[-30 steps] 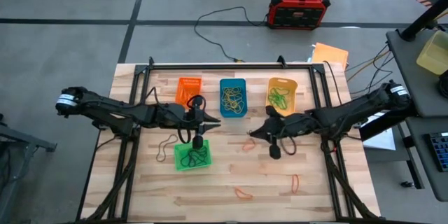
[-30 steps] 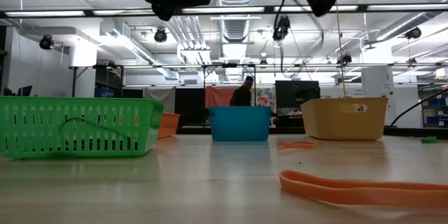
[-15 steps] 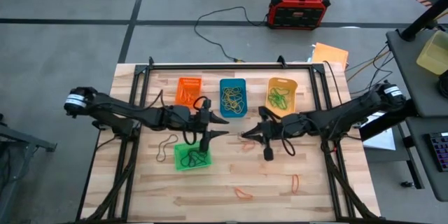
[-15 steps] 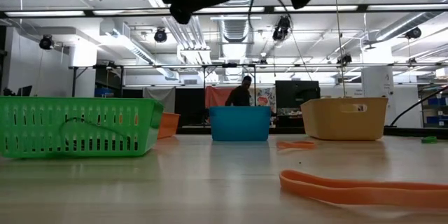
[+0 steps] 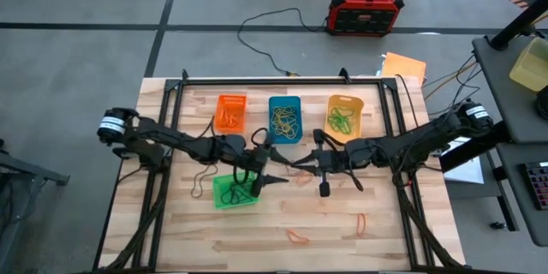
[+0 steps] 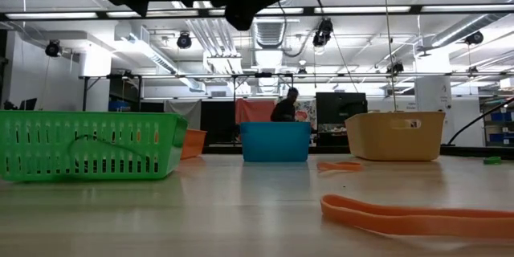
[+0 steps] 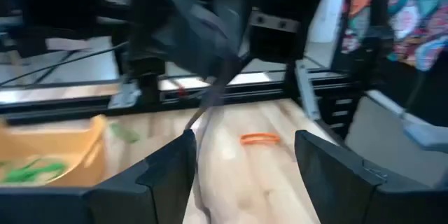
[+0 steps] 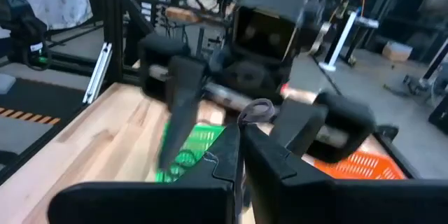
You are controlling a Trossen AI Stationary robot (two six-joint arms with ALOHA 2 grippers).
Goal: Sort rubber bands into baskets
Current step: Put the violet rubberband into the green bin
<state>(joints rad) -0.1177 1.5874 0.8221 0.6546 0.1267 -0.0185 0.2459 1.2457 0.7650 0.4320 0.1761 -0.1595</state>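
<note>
Over the table's middle, my right gripper is shut on a thin dark rubber band. My left gripper faces it, partly open, one finger on either side of the right gripper's tip. The left gripper shows the band hanging from that tip. The orange basket, blue basket and yellow-orange basket stand in a row at the back. The green basket sits just below my left gripper. Loose orange bands and a brown loop lie on the wood.
A red-and-black box with black cables sits on the floor behind the table. A metal rail runs along the table's back edge. A person is far off in the room. An orange band lies close to the low camera.
My left gripper has moved right to the table's middle and opened partway. My right gripper, still shut, has moved left to meet it.
</note>
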